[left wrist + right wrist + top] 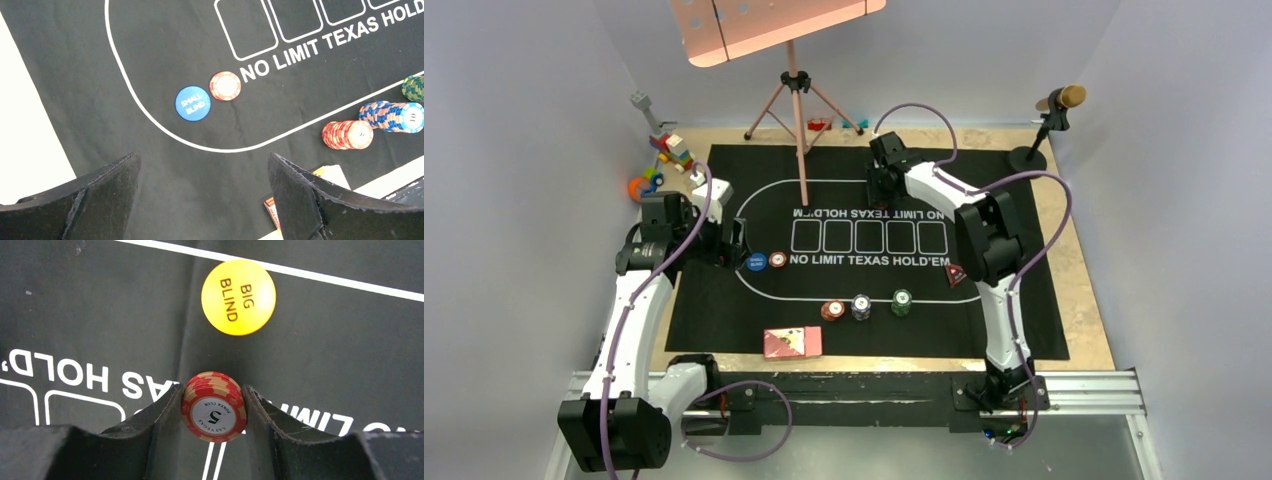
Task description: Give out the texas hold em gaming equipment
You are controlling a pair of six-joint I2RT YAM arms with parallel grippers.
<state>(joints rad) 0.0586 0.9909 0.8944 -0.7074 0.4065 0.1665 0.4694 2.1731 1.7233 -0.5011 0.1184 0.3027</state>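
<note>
Now the right hand [212,392] squeezes a stack of red chips [214,412] near the yellow disc [238,297]. The left hand [204,159] is wide apart near the blue disc [193,103].

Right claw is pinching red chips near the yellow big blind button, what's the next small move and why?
Probably ease the right claw down and release the red chips beside the big blind button: the small blind button already has a red stack next to it, this one has none.
</note>
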